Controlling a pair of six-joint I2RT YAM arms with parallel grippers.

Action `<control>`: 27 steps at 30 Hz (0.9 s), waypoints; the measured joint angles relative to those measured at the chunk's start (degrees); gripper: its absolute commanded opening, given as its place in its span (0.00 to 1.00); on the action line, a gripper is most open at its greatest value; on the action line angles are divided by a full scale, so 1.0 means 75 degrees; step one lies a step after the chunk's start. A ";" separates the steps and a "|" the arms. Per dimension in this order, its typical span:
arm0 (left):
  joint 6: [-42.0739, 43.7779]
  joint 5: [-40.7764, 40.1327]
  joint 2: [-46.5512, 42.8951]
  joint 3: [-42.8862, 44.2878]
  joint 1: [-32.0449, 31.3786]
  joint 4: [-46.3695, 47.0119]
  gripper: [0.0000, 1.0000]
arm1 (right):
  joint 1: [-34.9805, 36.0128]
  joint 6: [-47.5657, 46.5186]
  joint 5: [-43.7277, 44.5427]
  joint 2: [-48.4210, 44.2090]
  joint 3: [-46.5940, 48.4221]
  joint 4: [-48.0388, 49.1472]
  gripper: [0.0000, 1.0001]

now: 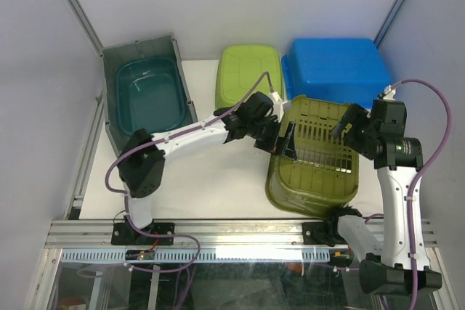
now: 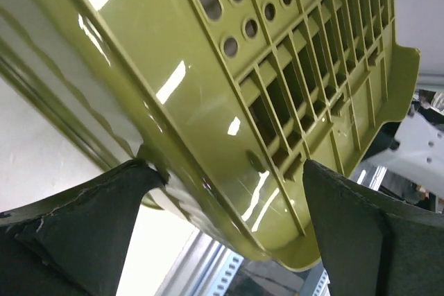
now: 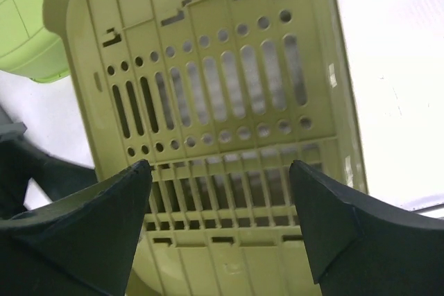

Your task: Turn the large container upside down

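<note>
The large container (image 1: 314,156) is an olive-green slotted bin at the right of the table. It is tilted, its slotted face turned upward and its lower rim down near the table's front edge. My left gripper (image 1: 280,138) is open at the bin's left edge. In the left wrist view the bin's corner (image 2: 208,67) fills the gap of that gripper (image 2: 227,166), and the left finger (image 2: 104,213) touches the rim. My right gripper (image 1: 347,127) is open at the bin's upper right. In the right wrist view its fingers (image 3: 218,164) stand wide apart just short of the slotted face (image 3: 208,53).
A teal tub (image 1: 145,96) sits inside a grey bin at the back left. A light green container (image 1: 247,74) and a blue one (image 1: 338,67) sit upside down along the back. The metal rail (image 1: 240,234) runs along the table's front edge.
</note>
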 measured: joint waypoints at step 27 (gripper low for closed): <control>-0.0420 0.0609 0.0898 0.0315 -0.0452 0.1754 0.99 | 0.0003 0.0460 0.0516 -0.1314 0.0985 -0.0204 0.85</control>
